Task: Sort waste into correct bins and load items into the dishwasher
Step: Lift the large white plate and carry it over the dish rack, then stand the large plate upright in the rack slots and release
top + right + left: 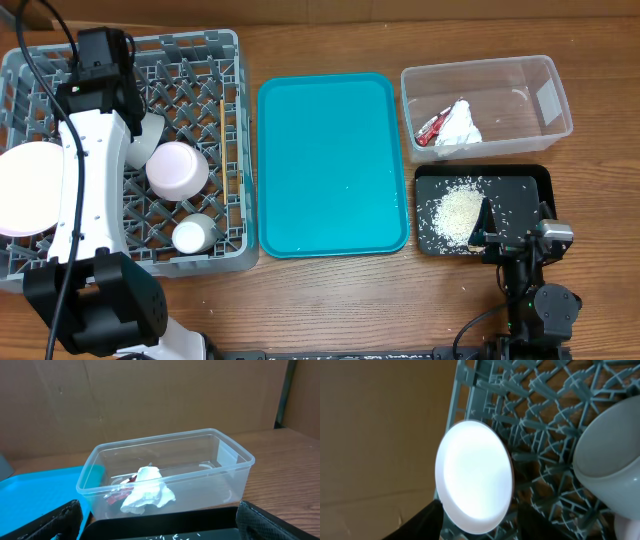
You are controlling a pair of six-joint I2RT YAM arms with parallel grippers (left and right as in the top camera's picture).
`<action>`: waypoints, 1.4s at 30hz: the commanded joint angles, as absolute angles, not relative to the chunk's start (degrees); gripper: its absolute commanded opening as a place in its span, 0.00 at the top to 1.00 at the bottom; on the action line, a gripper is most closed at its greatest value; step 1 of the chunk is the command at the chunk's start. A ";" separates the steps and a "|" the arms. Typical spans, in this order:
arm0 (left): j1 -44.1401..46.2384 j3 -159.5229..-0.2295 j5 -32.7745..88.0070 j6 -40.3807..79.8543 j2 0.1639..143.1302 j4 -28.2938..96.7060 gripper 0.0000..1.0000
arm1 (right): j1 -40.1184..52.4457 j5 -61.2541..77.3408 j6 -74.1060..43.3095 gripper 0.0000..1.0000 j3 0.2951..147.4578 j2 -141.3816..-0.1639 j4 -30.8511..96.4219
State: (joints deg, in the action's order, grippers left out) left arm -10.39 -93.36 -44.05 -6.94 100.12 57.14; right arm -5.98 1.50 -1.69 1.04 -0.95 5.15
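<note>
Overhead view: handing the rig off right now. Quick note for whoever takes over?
Left gripper: fingers on either side of the plate at the rack's left edge; can't tell if it grips.
Right gripper: open, empty, over the black tray.
Done: bowls and chopsticks in the rack; wrapper and tissue in the clear tub; rice in the black tray.
Left: check that the plate is seated.

Overhead looks straight down on everything; left wrist views the rack closely, right wrist the tub
</note>
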 commanded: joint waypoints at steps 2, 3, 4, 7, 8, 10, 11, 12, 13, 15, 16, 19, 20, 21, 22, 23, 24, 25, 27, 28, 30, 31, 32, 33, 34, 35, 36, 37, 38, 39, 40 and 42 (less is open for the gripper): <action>-13.04 -96.47 -37.43 11.03 92.23 63.44 0.46 | -6.24 1.41 -1.67 0.00 0.49 -0.56 4.78; -14.00 -96.53 -34.37 12.10 90.78 64.64 0.45 | -6.24 1.41 -1.67 0.00 0.49 -0.56 4.78; -15.35 -96.53 -30.04 12.88 88.90 65.89 0.45 | -6.24 1.41 -1.67 0.00 0.47 -0.56 4.78; -20.08 -96.53 -20.12 14.70 84.18 69.10 0.45 | -6.24 1.41 -1.67 0.00 0.49 -0.56 4.78; -21.63 -96.53 -18.76 15.09 83.18 70.04 0.46 | -6.24 1.41 -1.67 0.00 0.47 -0.56 4.78; -25.76 -96.51 -17.39 16.99 81.58 72.38 0.49 | -6.24 1.41 -1.67 0.00 0.49 -0.56 4.78; -27.42 -96.49 -16.60 17.39 81.52 73.30 0.50 | -6.24 1.41 -1.67 0.00 0.49 -0.56 4.78; -29.06 -96.42 -15.79 17.34 81.67 74.35 0.50 | -6.24 1.41 -1.67 0.00 0.49 -0.56 4.78; -30.13 -96.12 -15.64 17.37 82.00 75.05 0.50 | -6.24 1.41 -1.67 0.00 0.49 -0.56 4.78; -31.86 -94.39 -15.14 17.37 82.67 74.76 0.53 | -6.24 1.41 -1.67 0.00 0.49 -0.56 4.78; -32.29 -93.12 -15.16 17.28 83.26 73.54 0.56 | -6.24 1.41 -1.67 0.00 0.49 -0.56 4.78; -32.16 -88.23 -14.98 11.46 85.62 66.74 0.60 | -6.24 1.41 -1.67 0.00 0.49 -0.56 4.78; -32.14 -87.09 -14.57 9.93 86.63 65.01 0.60 | -6.24 1.41 -1.67 0.00 0.49 -0.56 4.78; -32.14 -86.35 -14.46 8.86 87.74 63.72 0.59 | -6.24 1.41 -1.67 0.00 0.49 -0.56 4.78; -32.14 -85.89 -14.50 8.78 89.14 62.65 0.59 | -6.24 1.41 -1.67 0.00 0.49 -0.56 4.78; -32.14 -85.76 -14.48 8.78 90.94 61.82 0.58 | -6.24 1.41 -1.67 0.00 0.47 -0.56 4.78; -32.14 -85.76 -14.52 8.78 92.36 61.39 0.57 | -6.24 1.41 -1.67 0.00 0.49 -0.56 4.78; -32.14 -85.76 -14.52 8.80 94.13 60.90 0.57 | -6.24 1.41 -1.67 0.00 0.49 -0.56 4.78; -32.23 -85.76 -13.61 8.93 97.49 59.59 0.54 | -6.24 1.41 -1.67 0.00 0.49 -0.56 4.78; -32.23 -85.76 -13.41 8.95 99.04 59.22 0.55 | -6.24 1.41 -1.67 0.00 0.49 -0.56 4.78; -32.08 -85.76 -12.10 8.95 101.69 58.13 0.59 | -6.24 1.41 -1.67 0.00 0.49 -0.56 4.78; -31.99 -85.76 -10.90 8.88 102.98 57.45 0.59 | -6.24 1.41 -1.67 0.00 0.47 -0.56 4.78; -31.86 -85.76 -10.15 8.75 103.90 57.04 0.60 | -6.24 1.41 -1.67 0.00 0.49 -0.56 4.78; -31.66 -85.76 -9.54 8.75 104.75 56.80 0.60 | -6.24 1.41 -1.67 0.00 0.47 -0.56 4.78; -31.46 -85.76 -9.28 8.75 105.38 56.62 0.61 | -6.24 1.41 -1.67 0.00 0.47 -0.56 4.78; -31.20 -85.76 -9.19 8.69 105.86 56.49 0.62 | -6.24 1.41 -1.67 0.00 0.47 -0.56 4.78; -30.98 -85.76 -9.19 8.25 106.30 56.31 0.62 | -6.24 1.41 -1.67 0.00 0.49 -0.56 4.78; -30.70 -85.76 -9.13 7.64 106.52 56.05 0.62 | -6.24 1.41 -1.67 0.00 0.49 -0.56 4.78; -30.39 -85.76 -9.13 7.66 106.63 55.81 0.62 | -6.24 1.41 -1.67 0.00 0.49 -0.56 4.78; -30.06 -85.76 -9.13 7.66 106.63 55.55 0.62 | -6.24 1.41 -1.67 0.00 0.49 -0.56 4.78; -29.76 -85.76 -9.17 7.60 106.63 55.35 0.61 | -6.24 1.41 -1.67 0.00 0.49 -0.56 4.78; -29.19 -85.76 -9.52 6.37 106.67 55.18 0.63 | -6.24 1.41 -1.67 0.00 0.49 -0.56 4.78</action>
State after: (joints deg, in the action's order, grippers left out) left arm -30.17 -85.89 -10.46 8.56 106.15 55.44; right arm -5.98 1.50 -1.72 1.04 -0.95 5.19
